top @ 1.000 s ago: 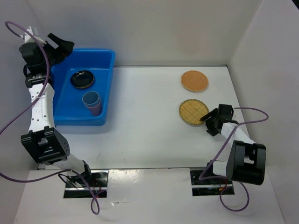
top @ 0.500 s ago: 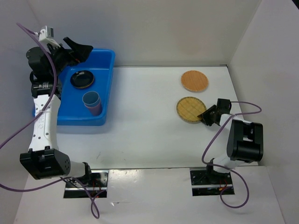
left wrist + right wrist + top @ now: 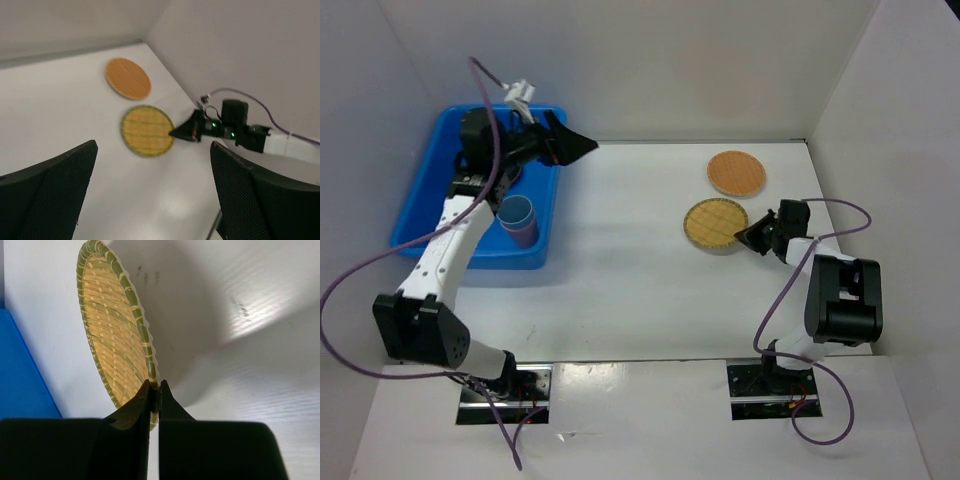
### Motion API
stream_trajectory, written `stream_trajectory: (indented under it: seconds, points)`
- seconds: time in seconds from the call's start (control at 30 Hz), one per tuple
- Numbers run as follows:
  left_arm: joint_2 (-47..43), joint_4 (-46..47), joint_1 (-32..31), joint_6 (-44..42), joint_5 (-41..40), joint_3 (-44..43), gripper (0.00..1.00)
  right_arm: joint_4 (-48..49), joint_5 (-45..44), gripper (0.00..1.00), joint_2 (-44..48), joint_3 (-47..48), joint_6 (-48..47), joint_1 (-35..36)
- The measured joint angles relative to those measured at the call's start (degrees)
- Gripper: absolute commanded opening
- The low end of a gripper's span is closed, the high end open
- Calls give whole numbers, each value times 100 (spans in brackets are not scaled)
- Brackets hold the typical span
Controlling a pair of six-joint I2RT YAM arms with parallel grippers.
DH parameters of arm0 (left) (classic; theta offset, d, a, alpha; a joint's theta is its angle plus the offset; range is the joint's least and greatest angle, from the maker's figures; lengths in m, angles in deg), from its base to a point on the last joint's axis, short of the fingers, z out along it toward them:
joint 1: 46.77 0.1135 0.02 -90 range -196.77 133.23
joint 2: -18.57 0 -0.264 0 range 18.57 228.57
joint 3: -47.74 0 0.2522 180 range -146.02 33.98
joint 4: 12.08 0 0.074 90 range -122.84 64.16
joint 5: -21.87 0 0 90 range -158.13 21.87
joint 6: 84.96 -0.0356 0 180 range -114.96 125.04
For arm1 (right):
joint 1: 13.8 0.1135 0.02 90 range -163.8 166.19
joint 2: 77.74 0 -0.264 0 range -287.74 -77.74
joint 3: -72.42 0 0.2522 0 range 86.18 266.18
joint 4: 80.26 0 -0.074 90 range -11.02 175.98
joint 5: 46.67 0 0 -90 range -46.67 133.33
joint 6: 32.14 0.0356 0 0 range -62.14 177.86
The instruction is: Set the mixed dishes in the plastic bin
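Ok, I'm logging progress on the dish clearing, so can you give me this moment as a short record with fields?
left gripper: open, holding nothing, near the right rim of the blue bin
right gripper: shut on the edge of the green-rimmed woven disc
in bin: blue cup
outside bin, untouched: orange woven disc

White table (image 3: pixel 620 250), plain white walls (image 3: pixel 700 60) behind, beside
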Motion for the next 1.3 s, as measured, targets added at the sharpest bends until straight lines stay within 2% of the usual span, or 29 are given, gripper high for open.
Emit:
stream_trajectory:
  seconds: [0.2,0.37,0.5,0.7,1.1,1.17,1.3]
  points:
    - [1537,44,-903,76,455,4,100,-33,50,0,15,94,-376,343]
    - [2470,264,-1318,546,463,529,100,-17,310,0,39,98,-636,387]
    - [2927,494,-1416,791,498,525,100,-9,732,0,46,146,-848,387]
    - [3871,822,-1473,918,748,-111,100,70,1414,0,70,208,-1058,409]
    - [4881,522,-1674,564,1139,-826,100,125,2459,0,199,592,-1268,822]
    - [4889,481,-1683,492,1231,-833,94,116,2514,0,219,599,-1294,879]
    - [4889,490,-1703,470,1438,-892,70,111,2583,0,219,682,-1340,935]
